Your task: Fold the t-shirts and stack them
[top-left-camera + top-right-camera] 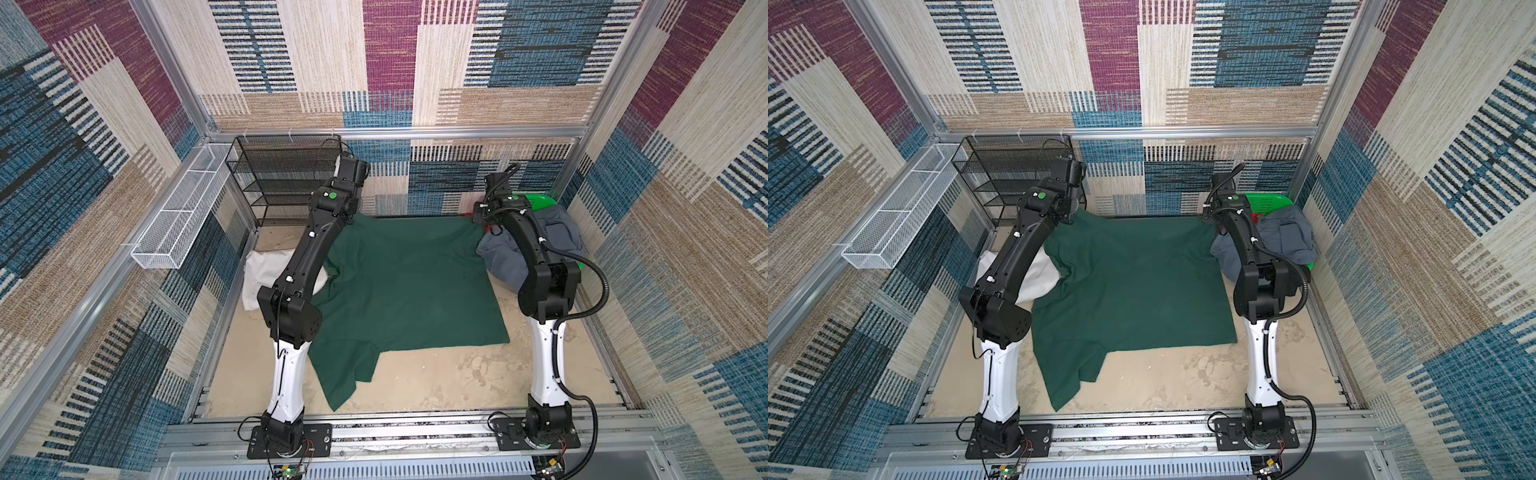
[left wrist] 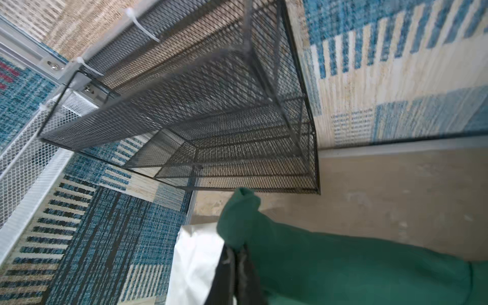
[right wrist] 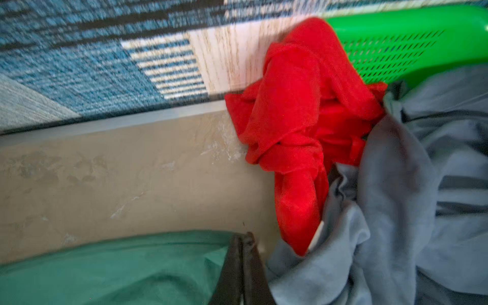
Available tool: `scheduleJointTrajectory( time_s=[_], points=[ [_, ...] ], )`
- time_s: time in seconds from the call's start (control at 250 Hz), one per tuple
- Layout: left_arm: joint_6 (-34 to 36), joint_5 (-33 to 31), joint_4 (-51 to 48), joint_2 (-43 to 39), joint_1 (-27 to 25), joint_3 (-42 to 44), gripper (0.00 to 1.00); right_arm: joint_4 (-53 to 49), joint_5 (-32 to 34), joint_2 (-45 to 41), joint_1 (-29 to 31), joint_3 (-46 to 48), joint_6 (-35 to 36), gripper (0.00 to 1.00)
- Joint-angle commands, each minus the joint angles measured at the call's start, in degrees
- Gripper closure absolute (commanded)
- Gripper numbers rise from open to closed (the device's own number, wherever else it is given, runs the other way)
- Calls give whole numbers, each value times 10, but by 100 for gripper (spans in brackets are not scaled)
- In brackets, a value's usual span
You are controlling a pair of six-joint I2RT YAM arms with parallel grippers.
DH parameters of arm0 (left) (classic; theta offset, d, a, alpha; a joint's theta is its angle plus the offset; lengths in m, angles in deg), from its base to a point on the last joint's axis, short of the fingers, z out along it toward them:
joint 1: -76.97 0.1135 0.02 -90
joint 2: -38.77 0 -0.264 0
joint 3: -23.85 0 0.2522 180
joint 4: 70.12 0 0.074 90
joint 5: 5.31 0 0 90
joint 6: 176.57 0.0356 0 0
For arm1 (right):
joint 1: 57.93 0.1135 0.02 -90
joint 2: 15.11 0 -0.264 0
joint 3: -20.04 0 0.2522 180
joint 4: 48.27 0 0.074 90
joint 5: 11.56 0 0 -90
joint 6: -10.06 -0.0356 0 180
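Top views: dark green shirt [image 1: 409, 286] is lying spread on the table [image 1: 436, 386], not yet folded; white shirt [image 1: 253, 286] is sitting against its left side. Left wrist: your left gripper [image 2: 239, 250] is pinching a far corner of it, jaws pressed together. Right wrist: right gripper [image 3: 243, 237] is apparently pinching the other far corner, jaws together; red shirt [image 3: 295, 105] and grey-blue shirt [image 3: 396, 211] are lying crumpled by the green basket [image 3: 409, 45]. You're early: no stack yet.
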Motion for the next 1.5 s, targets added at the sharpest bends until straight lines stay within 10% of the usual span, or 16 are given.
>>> scheduleJointTrajectory(
  time_s=[0.0, 0.8, 1.496],
  points=[
    [-42, -3, 12, -18, -1, 53, 100, 29, -3, -24, -1, 27, -6, 100],
    [-249, 113, 70, -237, -12, 496, 100, 225, -45, -246, -1, 450, -51, 100],
    [-335, 202, 88, -312, -39, 662, 100, 273, -92, -287, -1, 558, -83, 100]
  ],
)
